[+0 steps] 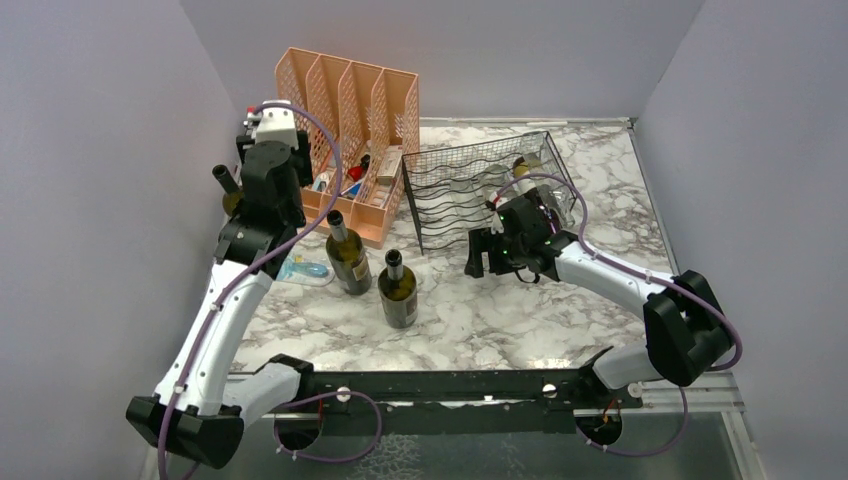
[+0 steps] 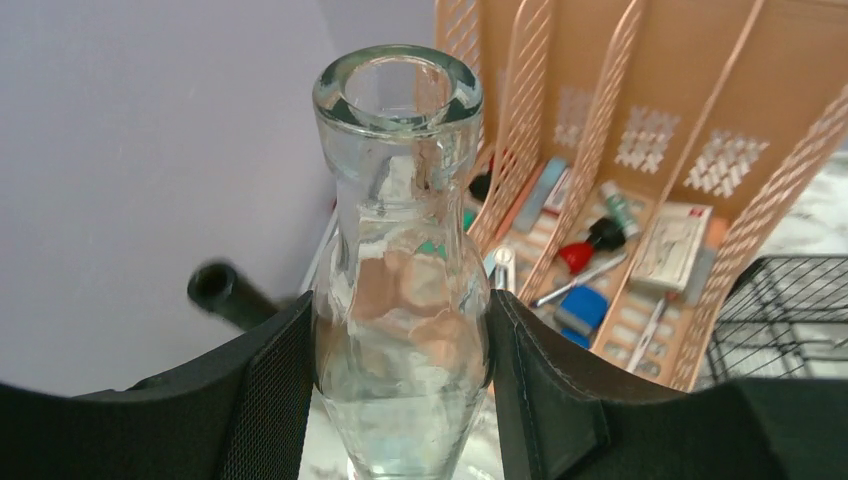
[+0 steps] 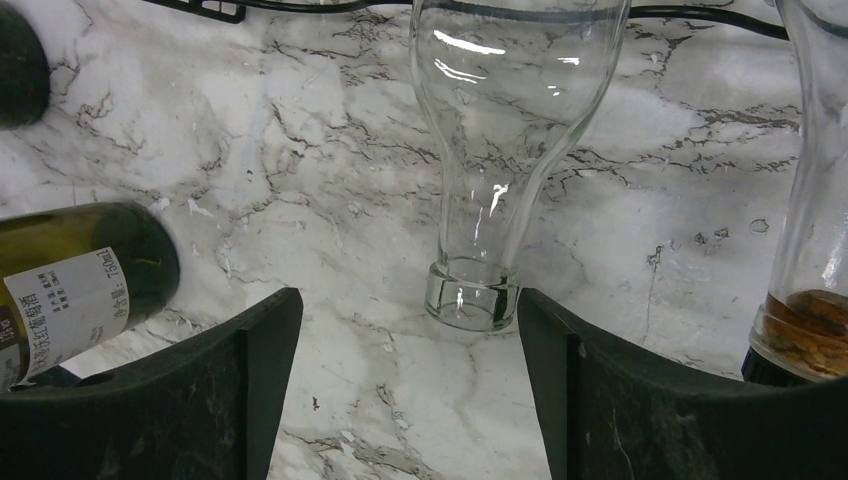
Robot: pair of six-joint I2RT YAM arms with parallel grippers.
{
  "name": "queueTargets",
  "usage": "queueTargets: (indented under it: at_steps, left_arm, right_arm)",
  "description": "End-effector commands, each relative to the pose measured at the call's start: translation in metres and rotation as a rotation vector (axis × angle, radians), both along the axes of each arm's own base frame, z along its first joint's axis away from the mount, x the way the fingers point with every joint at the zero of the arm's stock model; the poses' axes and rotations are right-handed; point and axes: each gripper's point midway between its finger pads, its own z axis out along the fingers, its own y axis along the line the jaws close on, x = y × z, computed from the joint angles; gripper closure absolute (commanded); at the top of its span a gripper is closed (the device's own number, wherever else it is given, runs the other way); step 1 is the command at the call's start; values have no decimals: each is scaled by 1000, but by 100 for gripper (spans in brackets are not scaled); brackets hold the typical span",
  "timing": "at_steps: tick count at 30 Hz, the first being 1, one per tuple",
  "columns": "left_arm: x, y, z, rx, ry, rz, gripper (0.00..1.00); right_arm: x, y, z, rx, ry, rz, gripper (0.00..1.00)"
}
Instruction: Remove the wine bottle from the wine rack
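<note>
The black wire wine rack (image 1: 470,190) stands on the marble table; its front wire shows in the right wrist view (image 3: 200,8). A clear glass wine bottle (image 3: 500,120) lies in it, neck pointing out, its mouth just ahead of my right gripper (image 3: 410,330). That gripper (image 1: 487,252) is open and empty in front of the rack. A second bottle neck (image 3: 810,200) lies to its right. My left gripper (image 2: 400,340) is shut just below the neck of an upright clear glass bottle (image 2: 400,200), at the far left beside the organiser (image 1: 262,200).
A peach file organiser (image 1: 350,110) with small items stands left of the rack. Two dark green bottles (image 1: 348,255) (image 1: 398,290) stand in front of it. A dark bottle neck (image 1: 222,178) sticks up by the left wall. A small blue packet (image 1: 305,270) lies nearby.
</note>
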Motion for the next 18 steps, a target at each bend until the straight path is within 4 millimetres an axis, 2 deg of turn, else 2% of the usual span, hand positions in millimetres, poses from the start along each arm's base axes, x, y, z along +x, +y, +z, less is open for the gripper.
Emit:
queueTargets:
  at_steps: [1, 5, 11, 14, 18]
  left_arm:
    - [-34, 43, -10, -113, -103, 180, 100]
    - [-54, 80, -57, -128, -79, 323, 100]
    - [-93, 137, -102, -147, -148, 581, 100]
    - [-106, 157, -131, -190, -139, 687, 100]
    - [-118, 173, -150, -238, -161, 786, 100]
  right_arm:
    - [9, 2, 7, -3, -28, 4, 19]
    - [9, -5, 2, -35, -15, -27, 19]
    - [10, -8, 2, -48, -23, -38, 20]
    - [13, -8, 9, -30, -56, -45, 18]
    - [16, -6, 12, -19, -73, -52, 17]
